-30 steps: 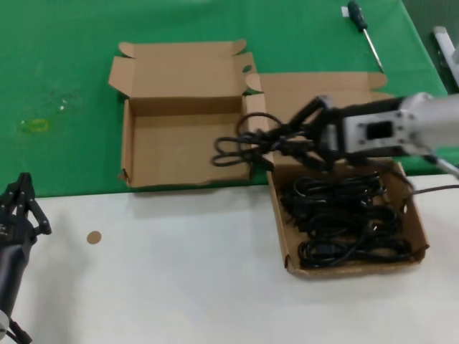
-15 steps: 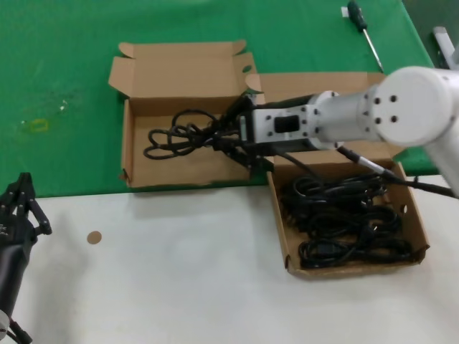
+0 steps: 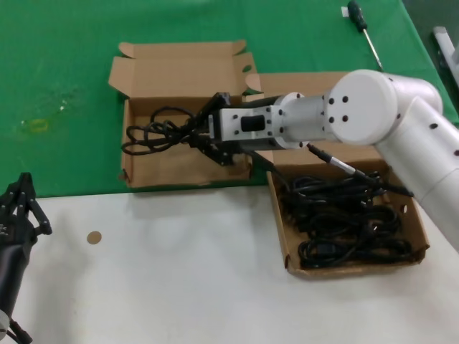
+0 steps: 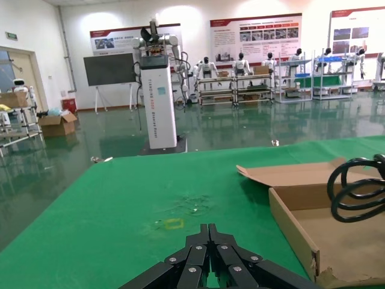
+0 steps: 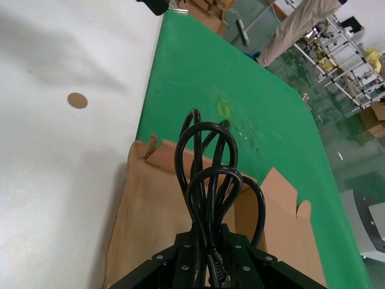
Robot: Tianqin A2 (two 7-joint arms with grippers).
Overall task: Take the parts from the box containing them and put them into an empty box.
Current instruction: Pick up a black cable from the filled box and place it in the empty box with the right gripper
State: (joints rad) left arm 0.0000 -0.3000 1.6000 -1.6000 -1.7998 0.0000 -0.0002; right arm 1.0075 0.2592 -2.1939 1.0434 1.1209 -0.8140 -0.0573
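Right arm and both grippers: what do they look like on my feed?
The right arm is glossy white with a round joint cap dotted by small holes and a thin black cable. The right gripper and left gripper have black linkage fingers.

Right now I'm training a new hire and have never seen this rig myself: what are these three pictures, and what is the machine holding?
It is a two-armed robot with a gripper on each arm. One picture looks down from its head; the other two come from cameras on its wrists. In the head view, the right gripper is shut on a coiled black cable and holds it over the smaller box. More cables lie in the larger box beside it. A screwdriver lies on the green cloth farther back. The left gripper waits at the near left edge, fingers shut, holding nothing. The right wrist view shows the held cable up close.
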